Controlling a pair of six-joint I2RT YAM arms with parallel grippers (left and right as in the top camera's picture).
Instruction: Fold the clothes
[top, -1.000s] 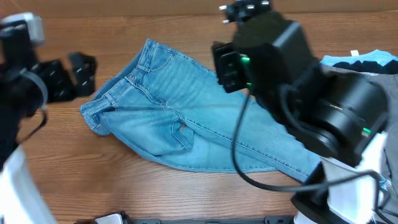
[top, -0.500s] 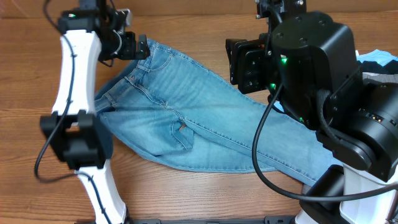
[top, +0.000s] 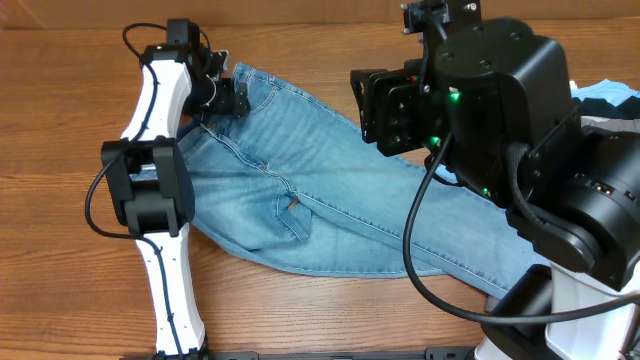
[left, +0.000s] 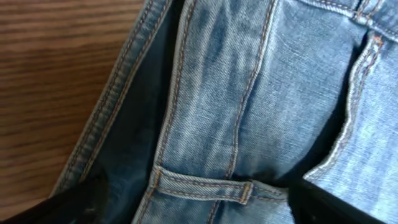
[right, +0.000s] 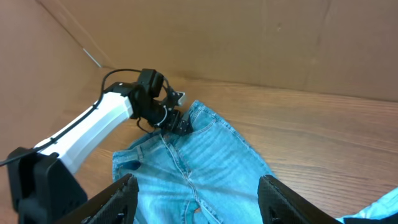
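Left jaws: apart, astride jeans (top: 330, 200) waistband | right jaws: apart, high above it

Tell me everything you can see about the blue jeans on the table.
The jeans are light-blue denim with tan stitching, belt loops and a seamed waistband. They lie spread fairly flat, slightly rumpled, on the wooden table, with the waist at the far left and the legs running diagonally to the near right, where the right arm hides their ends. The waist gapes, showing a darker inside. The left gripper sits at the waistband with its jaws open; whether it touches the cloth is unclear.
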